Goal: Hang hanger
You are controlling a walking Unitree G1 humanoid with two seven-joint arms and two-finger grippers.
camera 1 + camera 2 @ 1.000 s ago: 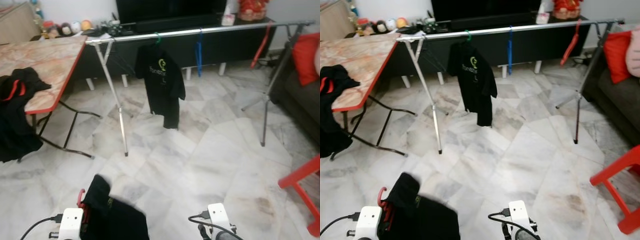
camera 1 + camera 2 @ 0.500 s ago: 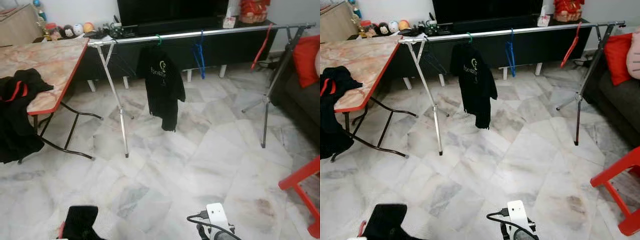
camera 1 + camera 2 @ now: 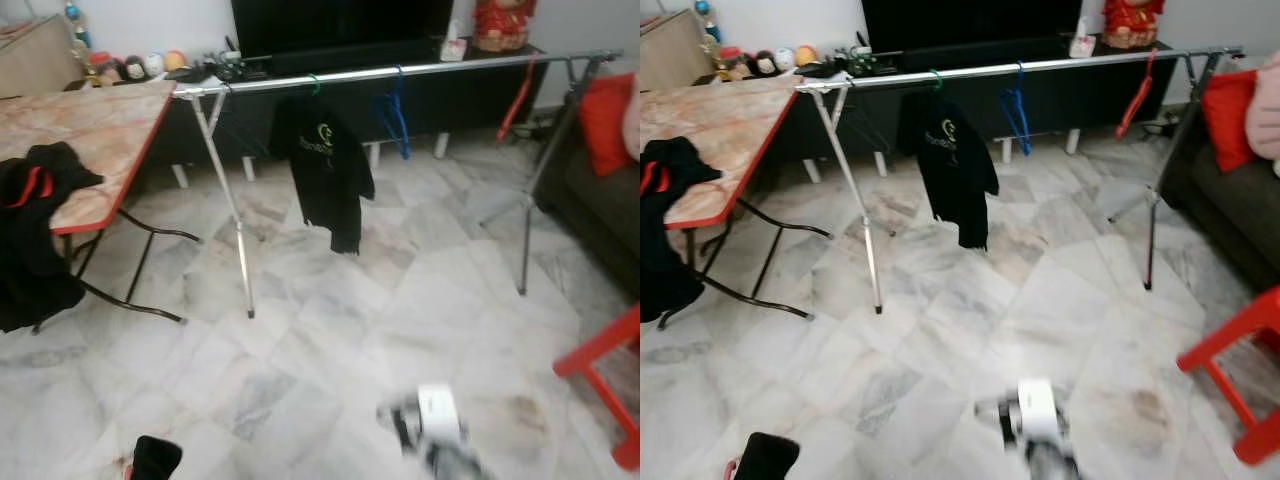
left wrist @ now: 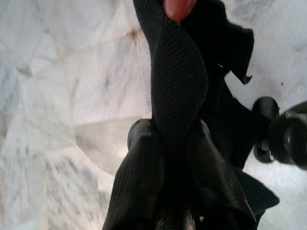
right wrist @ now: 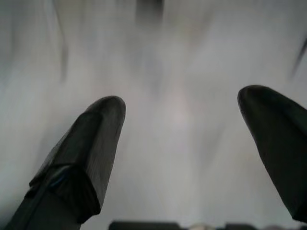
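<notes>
A silver clothes rail (image 3: 400,72) crosses the room ahead. On it hang a black T-shirt on a green hanger (image 3: 327,170), an empty blue hanger (image 3: 396,118) and a red hanger (image 3: 520,98). In the left wrist view my left gripper (image 4: 168,143) is shut on a black shirt (image 4: 180,91) with a red hanger (image 4: 178,6) poking out beyond it. A corner of that shirt (image 3: 156,461) shows low on my left. My right gripper (image 5: 180,120) is open over bare floor; its white wrist (image 3: 434,418) is blurred low in front of me.
A folding table (image 3: 100,120) stands at the left with another black garment (image 3: 35,235) draped over its edge. A red chair (image 3: 600,370) and a dark sofa with a red cushion (image 3: 605,120) sit at the right. A TV cabinet (image 3: 340,60) lies behind the rail.
My left arm has dropped, so the held black shirt has sunk almost out of the eye views. My right wrist has risen a little and is blurred with motion.
</notes>
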